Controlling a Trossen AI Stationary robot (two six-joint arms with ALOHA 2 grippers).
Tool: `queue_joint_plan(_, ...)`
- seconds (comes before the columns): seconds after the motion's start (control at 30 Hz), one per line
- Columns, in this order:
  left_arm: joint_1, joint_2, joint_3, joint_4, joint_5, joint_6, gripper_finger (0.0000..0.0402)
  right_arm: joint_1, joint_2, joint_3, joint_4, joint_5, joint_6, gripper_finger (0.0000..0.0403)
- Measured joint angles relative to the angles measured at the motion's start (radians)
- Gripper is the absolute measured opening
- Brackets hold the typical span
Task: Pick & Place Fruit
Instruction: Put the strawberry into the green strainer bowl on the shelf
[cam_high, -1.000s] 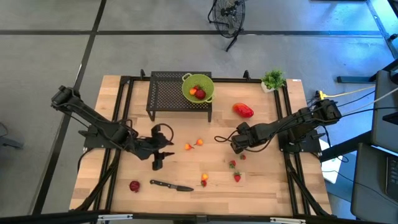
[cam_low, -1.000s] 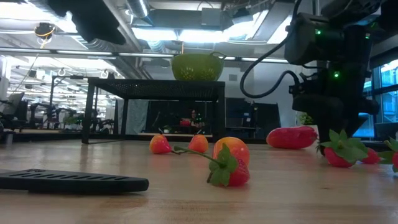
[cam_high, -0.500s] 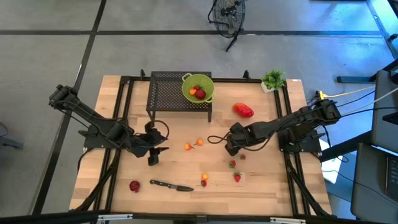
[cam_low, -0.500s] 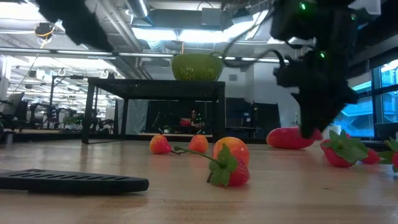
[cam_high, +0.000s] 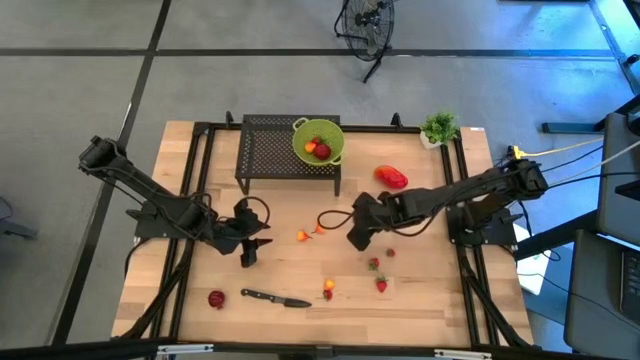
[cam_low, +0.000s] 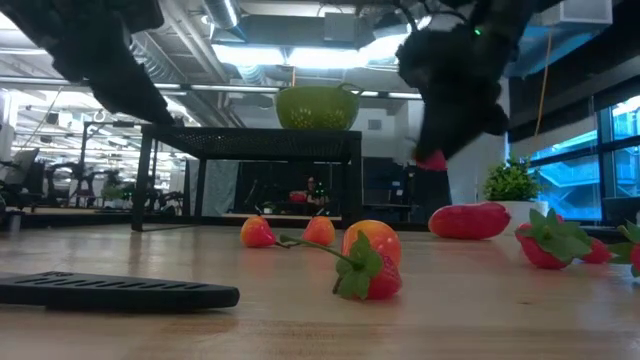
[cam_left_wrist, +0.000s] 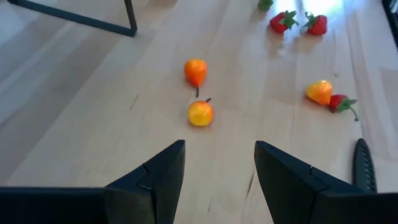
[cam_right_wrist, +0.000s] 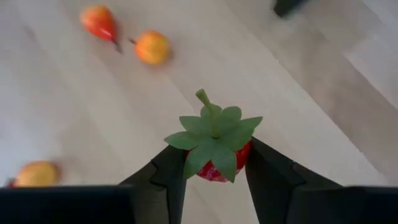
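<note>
Strawberry (cam_right_wrist: 214, 149) clamped in right gripper (cam_right_wrist: 211, 163), airborne; left gripper (cam_left_wrist: 217, 165) part open, empty; bowl (cam_high: 318, 140) partly filled, approx. eight pcs left on table (cam_high: 420, 300).

Bowl (cam_high: 318, 140) sits on the rack (cam_high: 288, 148) at the back of the bench (cam_high: 430, 300), potted plant (cam_high: 438, 127) off in the back right corner. Two small fruits (cam_high: 310, 233) lie mid-bench between both tools. Knife (cam_high: 276, 298) is near the front edge, one fruit (cam_high: 216, 298) to its left, another (cam_high: 328, 290) just right.
</note>
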Motion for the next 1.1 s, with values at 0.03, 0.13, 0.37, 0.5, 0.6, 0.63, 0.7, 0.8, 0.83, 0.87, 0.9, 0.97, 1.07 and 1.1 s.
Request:
queue_joint_plan(0.03, 0.000, 0.000, -0.008, 0.009, -0.001, 0.000, 0.0189, -0.003, 0.000, 0.010, 0.009, -0.008, -0.017, 0.0136)
queue_joint_plan(0.13, 0.000, 0.000, -0.021, 0.033, -0.009, 0.000, 0.0189, -0.013, 0.000, 0.042, 0.033, -0.011, -0.063, 0.0146)
queue_joint_plan(0.37, 0.000, 0.000, -0.023, 0.033, -0.041, 0.000, 0.0189, -0.041, 0.000, 0.135, 0.077, -0.011, -0.193, 0.0141)
queue_joint_plan(0.5, 0.000, 0.000, -0.023, 0.032, -0.055, 0.000, 0.0189, -0.063, -0.001, 0.190, 0.111, -0.011, -0.270, 0.0136)
queue_joint_plan(0.6, 0.000, 0.000, -0.023, 0.032, -0.058, 0.000, 0.0189, -0.083, -0.001, 0.222, 0.135, -0.011, -0.321, 0.0146)
queue_joint_plan(0.63, 0.000, 0.000, -0.023, 0.032, -0.059, 0.000, 0.0189, -0.091, -0.001, 0.231, 0.144, -0.011, -0.336, 0.0149)
queue_joint_plan(0.7, 0.000, 0.000, -0.023, 0.032, -0.059, 0.000, 0.0189, -0.109, -0.001, 0.243, 0.175, -0.009, -0.367, 0.0152)
queue_joint_plan(0.8, 0.000, 0.000, -0.023, 0.032, -0.062, 0.000, 0.0189, -0.139, -0.001, 0.246, 0.241, -0.007, -0.416, 0.0148)
queue_joint_plan(0.83, 0.000, 0.000, -0.023, 0.032, -0.062, 0.000, 0.0189, -0.149, -0.001, 0.246, 0.263, -0.007, -0.433, 0.0145)
queue_joint_plan(0.87, 0.000, 0.000, -0.023, 0.032, -0.062, 0.001, 0.0189, -0.160, -0.001, 0.246, 0.283, -0.006, -0.444, 0.0141)
queue_joint_plan(0.9, 0.000, 0.000, -0.023, 0.032, -0.064, 0.001, 0.0189, -0.170, -0.001, 0.246, 0.300, -0.007, -0.458, 0.0138)
queue_joint_plan(0.97, 0.000, 0.000, -0.023, 0.032, -0.067, 0.001, 0.0189, -0.189, -0.001, 0.246, 0.323, -0.007, -0.472, 0.0137)
queue_joint_plan(1.07, 0.000, 0.000, -0.023, 0.032, -0.067, 0.001, 0.0189, -0.214, -0.001, 0.246, 0.348, -0.007, -0.486, 0.0143)
queue_joint_plan(1.1, 0.000, 0.000, -0.023, 0.032, -0.067, 0.001, 0.0189, -0.222, -0.001, 0.246, 0.355, -0.007, -0.486, 0.0147)
